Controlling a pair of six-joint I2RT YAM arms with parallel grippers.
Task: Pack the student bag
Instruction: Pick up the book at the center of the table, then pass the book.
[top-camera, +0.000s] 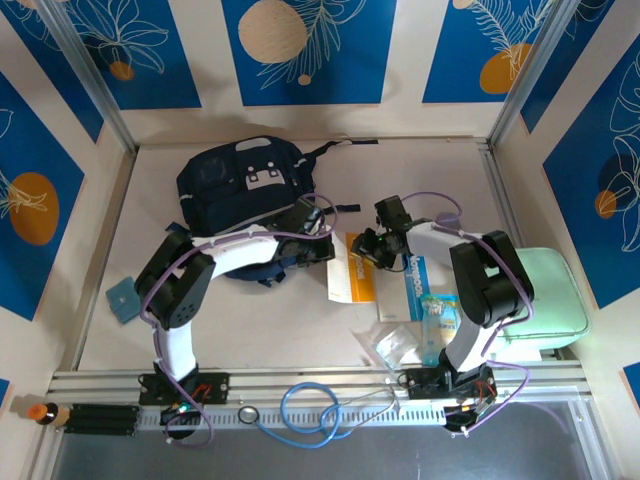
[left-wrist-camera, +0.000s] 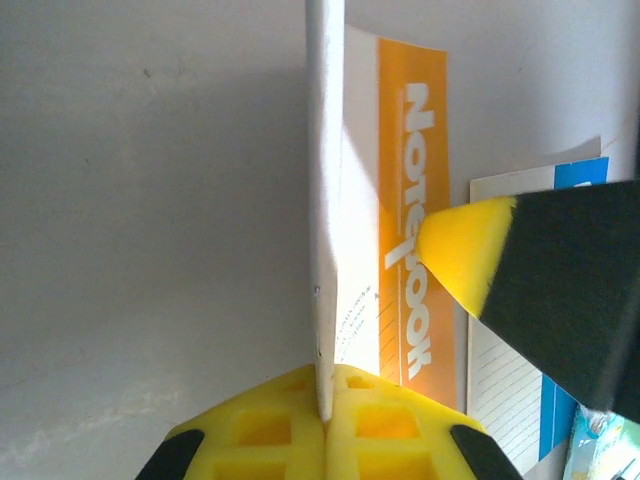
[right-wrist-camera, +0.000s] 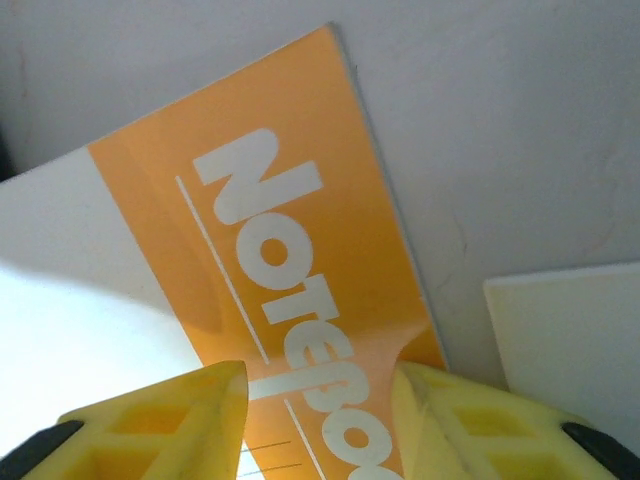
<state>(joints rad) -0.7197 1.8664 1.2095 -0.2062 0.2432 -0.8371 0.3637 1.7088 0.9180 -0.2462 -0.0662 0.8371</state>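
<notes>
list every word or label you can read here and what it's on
"Notebook": white letters on the orange notebook cover.
Fine print beside that word: too small to read.
Lettering on the blue notebook: too small to read.

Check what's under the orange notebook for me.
The left gripper pinches the raised edge of the orange notebook. Bare table shows beside that edge; the space beneath is hidden by the cover, so whether it overlaps the blue notebook cannot be told.
</notes>
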